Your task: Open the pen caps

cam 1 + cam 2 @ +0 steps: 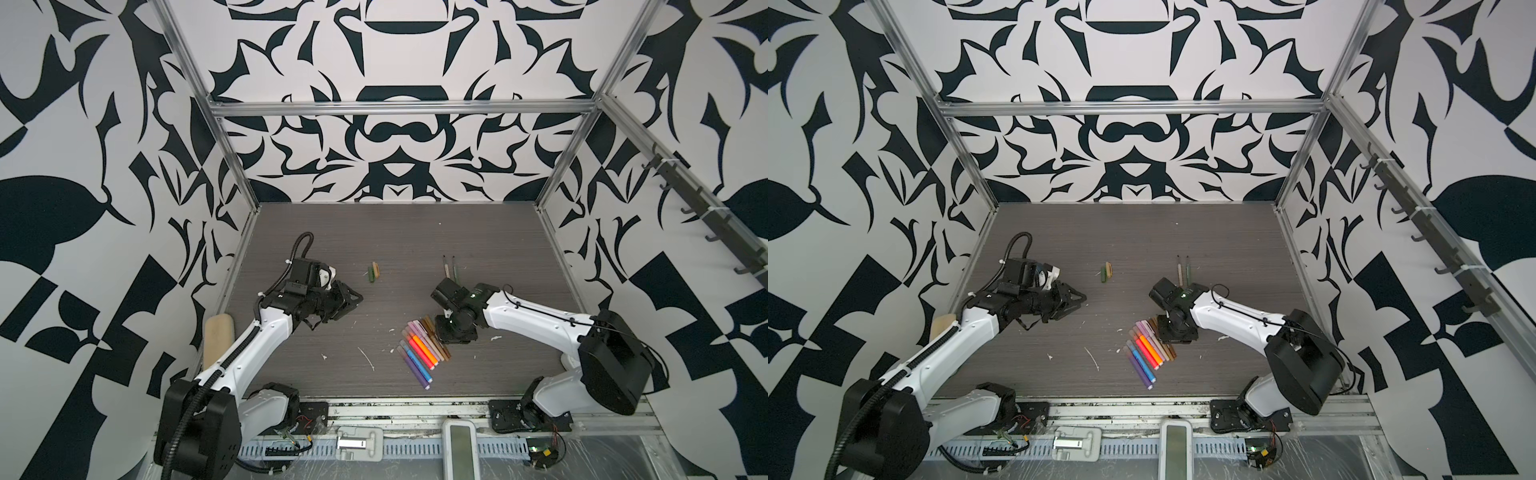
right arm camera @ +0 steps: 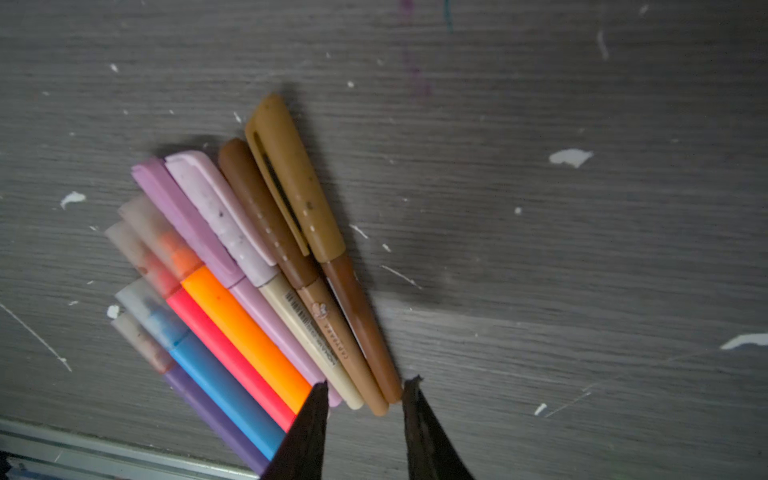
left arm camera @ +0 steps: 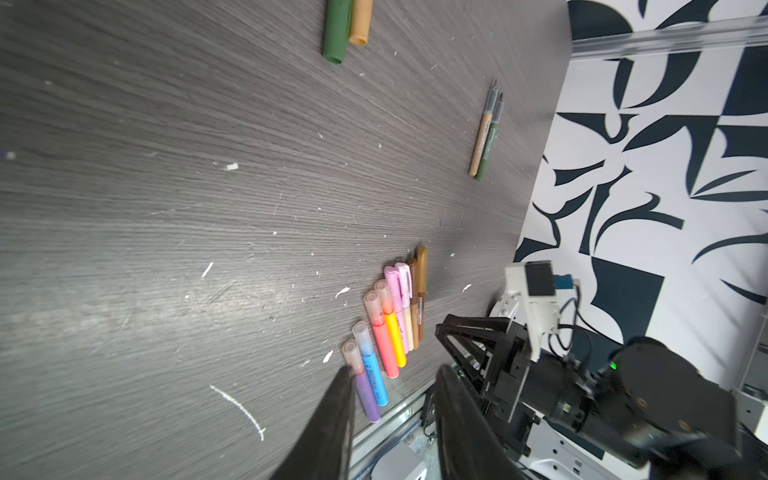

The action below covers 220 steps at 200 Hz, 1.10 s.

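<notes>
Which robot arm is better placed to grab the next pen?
Right. The right end effector sits at the capped pens' ends; the left end effector is empty, well away across the table.

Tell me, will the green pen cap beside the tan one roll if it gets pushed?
Probably: the olive green plastic pen cap is a round tube lying sideways. The tan plastic cap beside it may block one way. It looks hollow, so likely light.
</notes>
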Motion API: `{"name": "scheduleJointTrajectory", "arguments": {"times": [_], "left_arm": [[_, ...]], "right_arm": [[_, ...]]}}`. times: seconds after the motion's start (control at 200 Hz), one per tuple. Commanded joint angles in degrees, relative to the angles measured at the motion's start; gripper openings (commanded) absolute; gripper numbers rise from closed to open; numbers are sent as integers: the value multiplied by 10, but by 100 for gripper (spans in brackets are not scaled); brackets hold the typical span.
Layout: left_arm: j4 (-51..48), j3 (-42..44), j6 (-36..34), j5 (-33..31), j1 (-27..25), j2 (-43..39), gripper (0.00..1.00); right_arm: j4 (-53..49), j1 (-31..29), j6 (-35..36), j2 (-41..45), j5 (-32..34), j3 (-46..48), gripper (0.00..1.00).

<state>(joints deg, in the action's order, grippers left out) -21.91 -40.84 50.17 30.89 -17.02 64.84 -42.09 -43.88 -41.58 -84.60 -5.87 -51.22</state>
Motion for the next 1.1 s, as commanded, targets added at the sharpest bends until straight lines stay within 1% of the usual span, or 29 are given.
{"name": "scheduleJointTrajectory", "arguments": {"times": [0.0,0.21,0.27,0.42,0.52,0.62,0.875,0.995,1.095], "left_arm": [[-4,2,12,-8,-1,-10,36],[-4,-2,12,-11,-1,-3,36],[-4,-6,11,-12,-1,1,36],[-1,-13,7,-10,-2,15,36],[-2,-22,1,-6,-1,27,36],[-7,-33,-5,-3,-2,35,37],[-13,-36,-7,0,-2,37,37],[-44,-46,-22,-2,10,26,39],[-48,-43,-22,3,27,8,40]], "right_arm": [[-18,5,43,-18,-13,-9,34],[-8,19,58,-38,-15,-5,33],[-5,20,59,-40,-15,-5,31],[2,20,57,-52,-22,0,30],[7,20,52,-51,-23,8,29],[11,20,50,-42,-22,15,26],[7,20,42,-34,-11,26,26],[-3,20,40,-34,6,24,26],[-5,20,41,-38,10,26,26]]}}
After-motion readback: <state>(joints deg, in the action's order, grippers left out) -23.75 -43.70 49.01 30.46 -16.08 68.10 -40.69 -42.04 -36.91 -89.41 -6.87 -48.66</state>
